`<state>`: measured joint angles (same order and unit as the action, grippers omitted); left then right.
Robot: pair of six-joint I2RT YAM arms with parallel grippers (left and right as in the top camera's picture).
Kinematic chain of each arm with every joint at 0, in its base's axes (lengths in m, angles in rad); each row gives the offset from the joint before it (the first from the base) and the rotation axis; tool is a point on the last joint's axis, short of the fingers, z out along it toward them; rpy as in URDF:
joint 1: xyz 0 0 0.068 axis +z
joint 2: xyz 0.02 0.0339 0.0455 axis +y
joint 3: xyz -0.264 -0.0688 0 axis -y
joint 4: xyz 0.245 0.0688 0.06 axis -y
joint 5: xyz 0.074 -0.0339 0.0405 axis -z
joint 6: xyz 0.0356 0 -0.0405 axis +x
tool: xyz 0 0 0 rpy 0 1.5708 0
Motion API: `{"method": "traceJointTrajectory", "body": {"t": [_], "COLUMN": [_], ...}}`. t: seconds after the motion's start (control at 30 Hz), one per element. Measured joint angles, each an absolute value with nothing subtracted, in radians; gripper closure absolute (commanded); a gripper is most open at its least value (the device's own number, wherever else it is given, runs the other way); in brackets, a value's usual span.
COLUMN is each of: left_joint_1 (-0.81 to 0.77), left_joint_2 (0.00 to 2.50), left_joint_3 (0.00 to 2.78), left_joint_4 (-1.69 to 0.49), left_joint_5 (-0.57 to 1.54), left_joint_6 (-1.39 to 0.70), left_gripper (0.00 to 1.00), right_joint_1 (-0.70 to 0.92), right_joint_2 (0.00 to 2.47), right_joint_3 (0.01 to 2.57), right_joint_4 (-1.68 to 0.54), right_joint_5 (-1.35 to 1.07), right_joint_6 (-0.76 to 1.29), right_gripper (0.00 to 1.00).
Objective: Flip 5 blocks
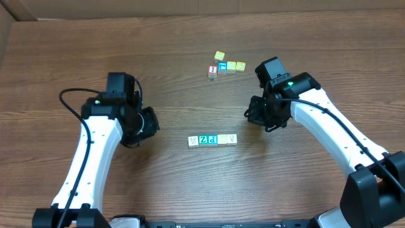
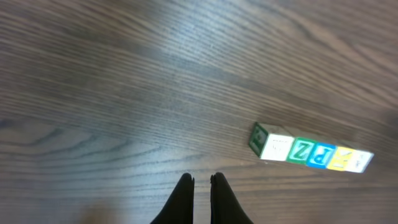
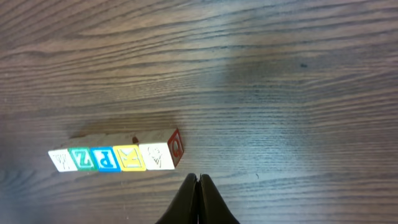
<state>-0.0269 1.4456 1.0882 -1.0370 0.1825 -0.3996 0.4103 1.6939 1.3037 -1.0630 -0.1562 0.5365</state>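
Five small letter blocks point(image 3: 106, 158) in one straight row.
They sit between my left pincer point(image 2: 201, 182) and right pincer point(image 3: 199, 180), both clenched and empty: square wooden cubes, printed faces, sides touching, on a grainy wood table point(image 3: 280, 74).

The tabletop point(image 1: 190, 190) was dark, streaky wood grain, matt with a faint sheen. The blocks point(image 1: 212, 140) looked like pale wood with smooth painted faces. The left claw point(image 2: 200, 179) and right claw point(image 3: 198, 178) looked like matt black plastic.
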Motion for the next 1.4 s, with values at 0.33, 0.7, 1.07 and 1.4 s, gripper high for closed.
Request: {"method": "traceJointTrajectory", "body": {"t": [0.33,0.7,1.07,1.4], "left_joint_1": [-0.141,-0.171,-0.182,-0.21], "left_joint_2": [1.508,1.709,1.742,1.742], "left_joint_3": [0.988,0.988,0.988,0.988], "left_joint_4": [-0.888,-0.833,-0.784,-0.786], "left_joint_5": [0.172,0.189,0.245,0.273], "left_joint_6": [-0.442,-0.453,-0.453,-0.437], "left_gripper": [0.96,0.96,0.96,0.96], "right_joint_1": [0.415,0.415,0.415,0.416], "right_joint_2": [1.694,1.695,1.695,1.716], "right_joint_3": [1.181,1.057,0.974,0.974], "right_joint_4": [-0.914,-0.769,-0.669,-0.645], "right_joint_5": [-0.122,-0.088,-0.125,-0.136], "right_joint_6": [0.691,0.828,0.878,0.883], "right_gripper": [0.96,0.96,0.96,0.96]}}
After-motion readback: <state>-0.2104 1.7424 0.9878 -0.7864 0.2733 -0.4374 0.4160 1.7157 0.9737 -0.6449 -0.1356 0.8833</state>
